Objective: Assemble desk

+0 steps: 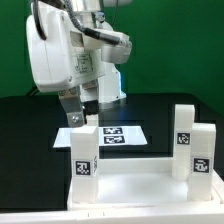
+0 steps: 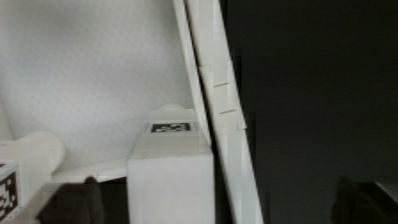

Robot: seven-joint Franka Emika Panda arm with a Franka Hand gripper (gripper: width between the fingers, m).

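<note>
Tool (image 1: 79, 108) jaws stand apart, gripping nothing, right over a leg (image 1: 83, 152) on the desk (image 1: 140, 185). That leg stands upright at the desk's corner on the exterior view's left; two more tagged legs (image 1: 193, 145) stand upright at the right. Beyond the desk, the marker board (image 1: 115, 135) lies flat on the black bench (image 1: 30, 125).

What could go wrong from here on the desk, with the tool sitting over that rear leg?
1. The tool sits open right above the leg at the exterior view's left; retracting off-axis could clip and tilt it.
2. Whether that leg is fully seated in the tabletop panel isn't visible, so it may be loose.
3. Three more legs stand up nearby, e.g. the leg at the exterior view's right; a low sweep could knock them.
</note>
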